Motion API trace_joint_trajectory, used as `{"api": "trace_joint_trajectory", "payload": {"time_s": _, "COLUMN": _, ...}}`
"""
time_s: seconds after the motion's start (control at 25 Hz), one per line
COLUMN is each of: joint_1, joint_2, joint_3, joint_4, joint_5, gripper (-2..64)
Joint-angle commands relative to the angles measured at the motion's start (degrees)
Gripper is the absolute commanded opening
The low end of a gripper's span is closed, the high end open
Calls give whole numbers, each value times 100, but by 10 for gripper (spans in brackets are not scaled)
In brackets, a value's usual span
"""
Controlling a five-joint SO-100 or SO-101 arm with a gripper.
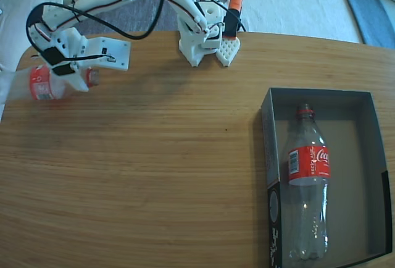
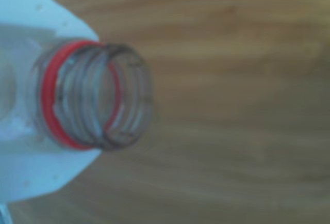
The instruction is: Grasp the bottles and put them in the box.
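Here's the box (image 1: 364, 104) sitting at the right end of the wooden worktop (image 1: 160, 175) in the fixed view: dark grey, low walls, grey floor, black-and-white print on the outer wall facing the middle of the worktop. One bottle (image 1: 307, 188) lies flat inside it, along that printed wall, neck pointing to the far wall of the box. It's clear plastic, red label with white lettering around the middle, a red ring at the neck, and it runs almost the full length of the box.

Over to the far left, well apart from the box, the white arm reaches out from its base (image 1: 207, 42) at the back edge of the worktop. The end effector (image 1: 77, 73) is clamped around the second bottle (image 1: 46, 83), which lies sideways at the worktop's left edge, its red label just clear of the white fingers, its mouth pointing towards the box.

The wrist view, blurred, looks straight at that bottle's open mouth (image 2: 111, 100): no cap, clear threads, red ring behind them, a white finger (image 2: 31, 22) pressed on each side of the neck, wood grain beyond.
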Motion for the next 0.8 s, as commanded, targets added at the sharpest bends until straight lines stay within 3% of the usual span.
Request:
{"api": "trace_joint_trajectory", "payload": {"time_s": 0.0, "joint_1": -246, "joint_2": 193, "joint_3": -606, "joint_4": 105, "joint_5": 0, "gripper": -1}}
{"api": "trace_joint_trajectory", "payload": {"time_s": 0.08, "joint_1": -475, "joint_2": 202, "joint_3": -861, "joint_4": 132, "joint_5": 193, "gripper": -1}}
{"api": "trace_joint_trajectory", "payload": {"time_s": 0.4, "joint_1": -1714, "joint_2": 202, "joint_3": -1951, "joint_4": 1063, "joint_5": 668, "gripper": -2}}
{"api": "trace_joint_trajectory", "payload": {"time_s": 0.76, "joint_1": -3630, "joint_2": 211, "joint_3": -2909, "joint_4": 1222, "joint_5": 1854, "gripper": -3}}
